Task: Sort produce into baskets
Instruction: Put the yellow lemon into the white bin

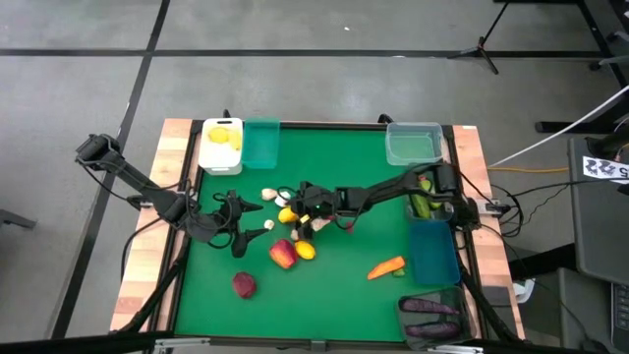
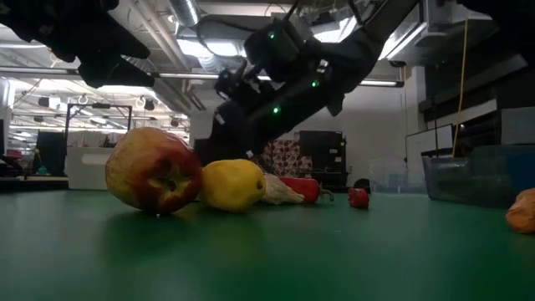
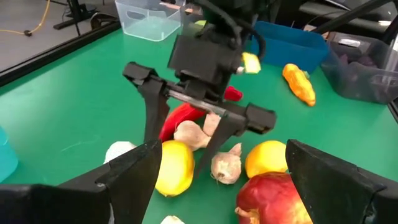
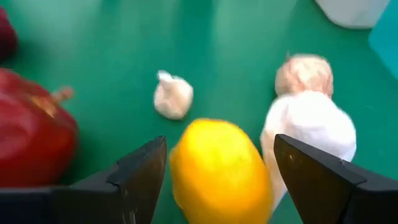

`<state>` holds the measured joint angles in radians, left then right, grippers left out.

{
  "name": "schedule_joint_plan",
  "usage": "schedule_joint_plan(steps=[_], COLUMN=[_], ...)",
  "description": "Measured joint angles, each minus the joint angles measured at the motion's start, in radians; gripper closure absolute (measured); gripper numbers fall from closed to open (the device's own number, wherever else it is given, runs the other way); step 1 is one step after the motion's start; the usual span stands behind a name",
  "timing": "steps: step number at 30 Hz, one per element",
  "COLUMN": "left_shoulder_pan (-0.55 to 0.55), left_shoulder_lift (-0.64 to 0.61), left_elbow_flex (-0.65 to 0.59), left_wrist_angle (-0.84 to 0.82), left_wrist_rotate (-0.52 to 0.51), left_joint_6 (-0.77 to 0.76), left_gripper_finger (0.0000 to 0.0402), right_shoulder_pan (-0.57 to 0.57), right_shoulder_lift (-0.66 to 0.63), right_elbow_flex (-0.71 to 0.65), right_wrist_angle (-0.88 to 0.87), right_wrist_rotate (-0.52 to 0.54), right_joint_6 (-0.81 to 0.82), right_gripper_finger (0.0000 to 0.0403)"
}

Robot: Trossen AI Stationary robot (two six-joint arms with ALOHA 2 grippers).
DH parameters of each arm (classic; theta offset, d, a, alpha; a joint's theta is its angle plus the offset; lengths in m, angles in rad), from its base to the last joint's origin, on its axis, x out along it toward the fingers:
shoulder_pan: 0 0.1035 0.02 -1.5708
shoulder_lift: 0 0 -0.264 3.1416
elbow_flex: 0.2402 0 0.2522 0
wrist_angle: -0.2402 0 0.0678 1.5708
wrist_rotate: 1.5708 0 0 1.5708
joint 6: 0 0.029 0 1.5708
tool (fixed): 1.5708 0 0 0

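Right gripper (image 4: pixel 214 168) hangs spread over the pile, a lemon (image 4: pixel 219 171) directly between its fingers; left gripper (image 1: pixel 236 228), also released, waits farther off beside it.

One camera looks straight down on the whole green table (image 1: pixel 334 295). Another sits at tabletop level, facing the room. Both wrist cameras sit close, sharing one lemon (image 3: pixel 171 167) in the central pile.
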<state>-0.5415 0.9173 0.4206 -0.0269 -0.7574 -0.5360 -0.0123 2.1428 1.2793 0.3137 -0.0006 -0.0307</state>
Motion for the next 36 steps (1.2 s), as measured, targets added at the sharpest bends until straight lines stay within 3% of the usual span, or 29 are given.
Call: schedule_joint_plan(steps=[11,20,27,31,36], left_shoulder_pan=[0.0,0.0,0.0,0.0,0.0], left_shoulder_lift=[0.0,0.0,0.0,0.0,0.0], left_elbow_flex=[0.0,0.0,0.0,0.0,0.0], left_wrist_angle=[-0.016,-0.015,-0.009,-0.002,0.001], left_wrist_rotate=[0.0,0.0,-0.004,-0.063,-0.186], left_joint_6=[-0.016,-0.02,-0.022,-0.023,-0.009], left_gripper_finger=[0.0066,0.0066,0.0066,0.0066,0.0066], right_shoulder_pan=[-0.054,-0.053,-0.049,-0.044,-0.044], right_shoulder_lift=[0.044,0.046,0.023,-0.029,-0.111], right_elbow_flex=[0.0,0.0,-0.003,-0.002,-0.002], right_wrist_angle=[0.0,-0.022,-0.016,0.028,0.046], right_wrist_rotate=[-0.03,-0.03,-0.03,-0.033,-0.045], right_joint_6=[0.076,0.131,0.177,0.178,0.176], right_gripper_finger=[0.0111,0.0215,0.0212,0.0199,0.0214])
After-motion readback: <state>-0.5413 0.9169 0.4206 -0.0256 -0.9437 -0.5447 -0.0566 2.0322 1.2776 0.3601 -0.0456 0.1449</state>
